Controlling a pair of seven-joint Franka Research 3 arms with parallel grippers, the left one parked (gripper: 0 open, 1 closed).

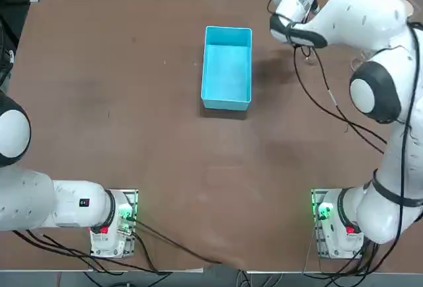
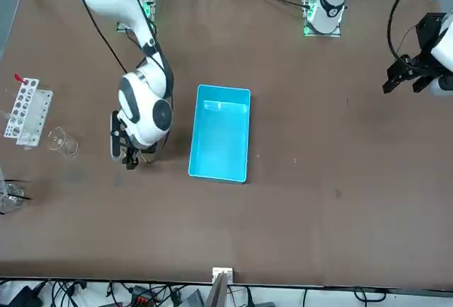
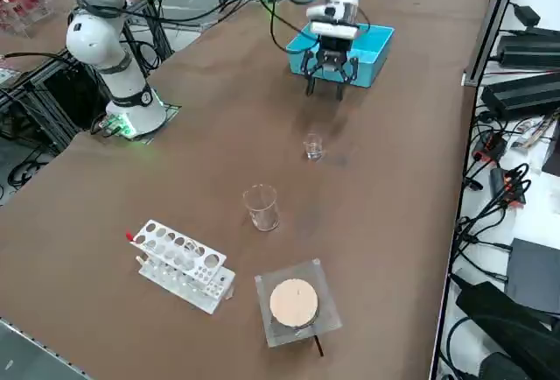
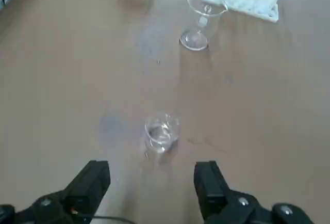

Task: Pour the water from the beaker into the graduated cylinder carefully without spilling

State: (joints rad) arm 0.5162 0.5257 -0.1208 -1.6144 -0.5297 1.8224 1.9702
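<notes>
Right pincer [image 4: 151,180] (nothing between its fingers) wide open near the small beaker [image 4: 161,132].

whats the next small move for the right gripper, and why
Probably ease the right gripper over the beaker and lower it around the glass: its fingers are open with nothing between them, and the beaker stands upright just ahead, short of the cylinder.

The box [image 1: 227,67] is sky blue, and the tabletop [image 1: 178,161] plain brown. The rack [image 3: 184,265] is white, dotted with round holes, a red tip [image 3: 129,236] at one end. The disc [image 3: 294,303] seems pale peach.
</notes>
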